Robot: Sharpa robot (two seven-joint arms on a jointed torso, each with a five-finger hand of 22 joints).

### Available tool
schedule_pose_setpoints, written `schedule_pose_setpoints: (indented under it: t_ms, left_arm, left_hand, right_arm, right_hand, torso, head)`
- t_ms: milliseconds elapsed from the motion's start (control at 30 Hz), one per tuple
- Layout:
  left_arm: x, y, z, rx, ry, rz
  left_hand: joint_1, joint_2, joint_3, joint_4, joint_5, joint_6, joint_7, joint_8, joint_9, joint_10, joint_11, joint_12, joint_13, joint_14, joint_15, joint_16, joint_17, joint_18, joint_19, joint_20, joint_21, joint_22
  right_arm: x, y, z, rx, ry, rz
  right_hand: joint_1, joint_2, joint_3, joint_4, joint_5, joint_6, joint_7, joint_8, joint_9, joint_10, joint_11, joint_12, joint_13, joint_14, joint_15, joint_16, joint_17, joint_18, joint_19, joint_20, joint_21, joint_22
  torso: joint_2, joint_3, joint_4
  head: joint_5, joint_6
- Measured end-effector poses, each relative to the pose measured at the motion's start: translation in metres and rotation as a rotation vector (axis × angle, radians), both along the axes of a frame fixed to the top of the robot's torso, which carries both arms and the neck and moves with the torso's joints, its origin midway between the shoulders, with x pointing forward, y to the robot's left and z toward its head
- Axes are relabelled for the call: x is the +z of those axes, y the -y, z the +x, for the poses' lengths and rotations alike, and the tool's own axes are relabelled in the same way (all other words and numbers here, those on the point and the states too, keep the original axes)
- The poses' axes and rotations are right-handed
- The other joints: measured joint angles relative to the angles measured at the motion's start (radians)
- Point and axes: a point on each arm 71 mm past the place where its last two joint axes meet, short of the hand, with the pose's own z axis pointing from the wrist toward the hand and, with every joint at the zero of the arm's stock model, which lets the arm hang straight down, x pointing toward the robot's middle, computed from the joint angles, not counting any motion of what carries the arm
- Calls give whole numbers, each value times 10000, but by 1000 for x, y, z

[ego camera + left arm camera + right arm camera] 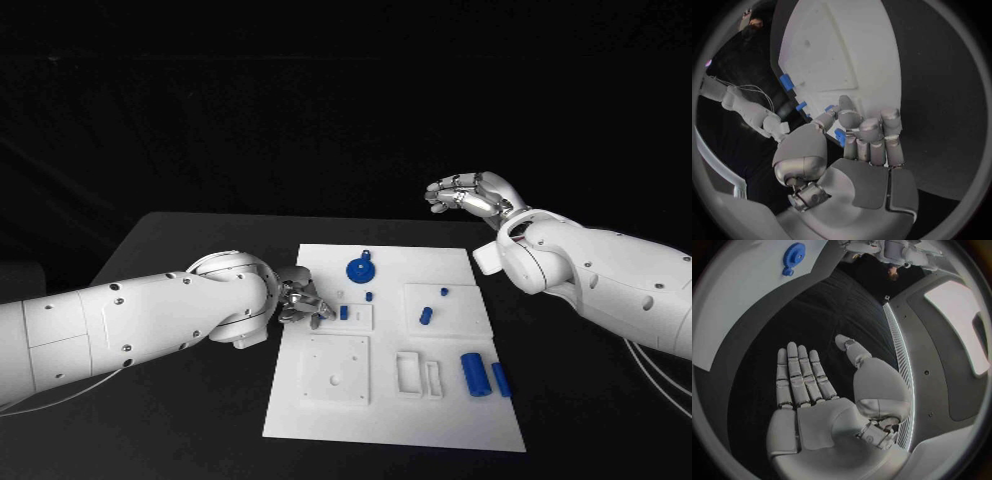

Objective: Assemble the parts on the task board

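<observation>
The white task board [389, 410] lies in the middle of the black table. My left hand [303, 303] hovers at the board's left edge with its fingers curled. In the left wrist view the blue gear-like disc shows beyond the curled fingers of that hand [864, 145]; the head view shows a small blue part [345, 313] near the fingertips. My right hand [469, 195] hangs raised beyond the board's far right corner. Its palm [817, 410] is flat, its fingers are straight and apart, and it holds nothing. A blue gear-like disc [361, 268] lies on the board's far end.
Two blue cylinders [473, 373] lie side by side at the board's right. A short blue peg [427, 315] and smaller blue bits [371, 296] sit mid-board. A square white plate [336, 367] and a white frame [418, 373] occupy the near half. Bare black table surrounds the board.
</observation>
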Motion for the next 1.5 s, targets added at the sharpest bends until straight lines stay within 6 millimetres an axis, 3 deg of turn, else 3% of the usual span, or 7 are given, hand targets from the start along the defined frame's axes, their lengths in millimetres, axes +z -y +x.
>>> schedule_pose_setpoints:
  t_ms: [100,300,533,767,1000,1100,1500]
  left_arm:
    - [0,0,0,7,-14,14]
    - [-2,-2,1,36,-79,49]
    - [-2,-3,1,72,-105,16]
    - [0,-7,2,201,-65,-65]
    - [5,-13,6,590,109,-408]
    - [8,-16,8,798,214,-607]
    - [17,-20,12,1432,357,-1627]
  left_hand:
    - [14,-14,13,73,-145,1,0,1,0,-10,-10,0,-13,0,0,0,-7,2,0,0,0,0]
    - [-133,-317,-105,432,-999,35,-35,1,16,-57,-65,0,-38,-1,-4,0,-29,8,0,-1,0,-1]
    - [-468,-659,-199,825,-1004,-15,15,37,62,-30,-59,0,-57,-33,-36,0,-39,9,0,-1,0,7]
    - [-589,-1492,112,1637,-1004,-112,36,36,117,-30,-59,0,-109,-69,-72,0,-82,8,0,-1,0,6]
    - [-638,-1690,245,1902,-1004,-131,55,33,122,-31,-59,0,-121,-69,-71,0,-95,7,0,-1,0,5]
    - [-866,-2187,-183,1864,-969,-727,178,-326,36,-309,141,-326,-270,-385,-167,-324,-260,6,-269,77,-162,-7]
    - [-736,-2356,-977,1761,-987,-2043,600,-1082,-155,-880,518,-1192,-625,-1000,-77,-1141,-663,2,-899,325,-785,-284]
  right_arm:
    - [0,0,0,-1,-1,0]
    - [0,0,0,-4,-8,-1]
    - [-2,1,0,-13,-31,-3]
    - [-2,1,0,-19,-39,-5]
    - [-2,1,0,-22,-45,-6]
    - [-3,1,0,-24,-48,-7]
    - [-3,2,0,-32,-60,-8]
  right_hand:
    - [0,0,0,0,0,0,0,0,0,0,0,0,0,0,0,0,0,48,0,0,0,0]
    - [0,0,0,0,0,0,0,0,-8,0,0,0,-11,0,-1,0,-1,47,0,0,0,-1]
    - [0,0,0,0,0,0,0,0,-8,0,0,0,-10,1,-1,0,-8,47,1,-1,0,7]
    - [0,0,0,0,0,0,0,0,-8,0,0,0,-19,1,-1,0,-7,48,1,-1,0,6]
    - [0,0,0,0,0,-25,24,0,-7,0,0,0,-18,1,-1,0,-7,47,1,-1,0,6]
    - [0,0,0,0,0,-25,24,0,-7,0,0,0,-18,1,-1,0,-6,47,1,-1,0,5]
    - [0,0,0,0,0,-61,-13,0,-17,0,0,0,-26,2,-2,0,-15,47,1,-1,0,4]
  torso:
    - [1,-3,1]
    - [2,-4,5]
    - [2,-7,8]
    - [2,-12,11]
    - [2,-18,13]
    - [2,-19,13]
    - [1,-19,14]
  head:
    - [-7,1]
    - [-10,5]
    - [-23,1]
    - [-45,7]
    - [-61,17]
    - [-70,26]
    - [-83,45]
